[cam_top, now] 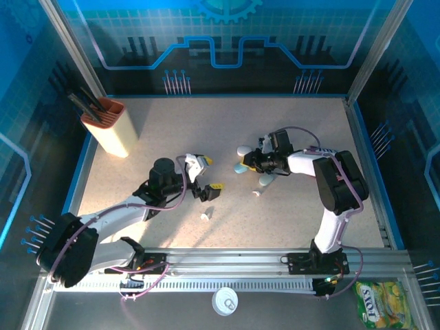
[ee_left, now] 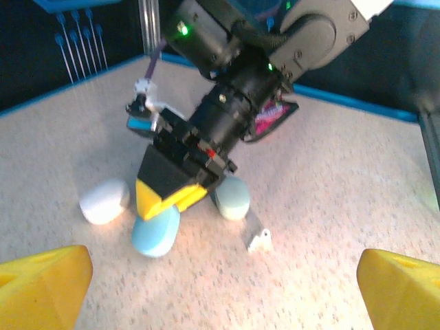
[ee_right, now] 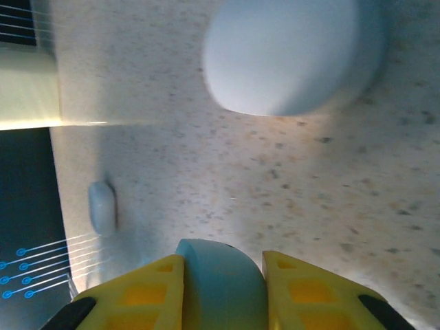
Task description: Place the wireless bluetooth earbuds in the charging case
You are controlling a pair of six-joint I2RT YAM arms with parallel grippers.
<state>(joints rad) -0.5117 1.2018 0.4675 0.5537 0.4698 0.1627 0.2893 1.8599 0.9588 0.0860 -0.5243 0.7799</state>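
Your right gripper (ee_right: 221, 278) pinches the pale blue pebble-shaped plastic case (ee_right: 220, 258) low over the table; whether its lid is open cannot be told. Your left gripper (ee_left: 220, 302) hangs with its fingers spread wide, holding nothing. One tiny white plastic earbud (ee_left: 259, 240) lies loose just beside the pale green rounded case (ee_left: 232, 197), and a second small white earbud (cam_top: 206, 215) lies nearer the arm bases. Pinch either off-centre and it will likely skid away. The white rounded case (ee_left: 104, 201) and the green one crowd your approach, so expect knocks.
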